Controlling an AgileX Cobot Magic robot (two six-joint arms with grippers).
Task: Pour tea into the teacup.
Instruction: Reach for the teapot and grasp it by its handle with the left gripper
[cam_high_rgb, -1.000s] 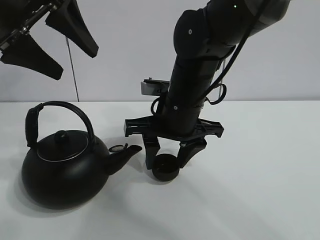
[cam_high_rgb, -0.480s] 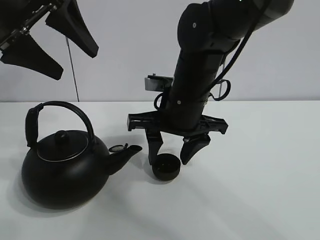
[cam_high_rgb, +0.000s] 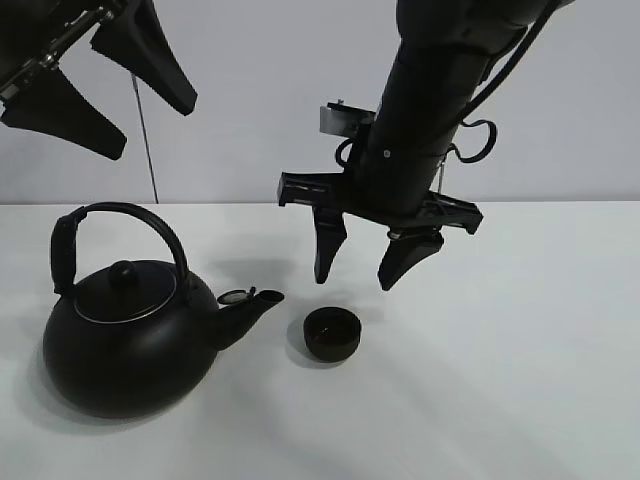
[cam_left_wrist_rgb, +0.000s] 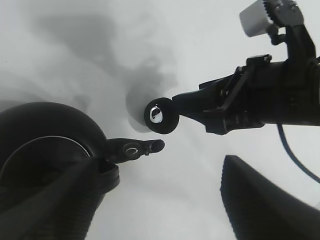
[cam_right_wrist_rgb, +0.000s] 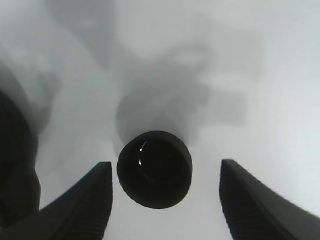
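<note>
Rising clear, the right gripper (cam_high_rgb: 355, 281) hung open and empty, the teacup (cam_high_rgb: 332, 333) left standing just beneath its jaws, set for the kettle (cam_high_rgb: 125, 345) to pour.

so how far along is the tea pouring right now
Done: the cup stands upright on the table beside the spout of the kettle, and the right gripper hangs open above it, not touching. In hand: nothing; the left gripper is open too, high above the kettle, whose handle is untouched. Left: grasp the handle, tilt and pour. Whether the cup holds any tea cannot be told.
</note>
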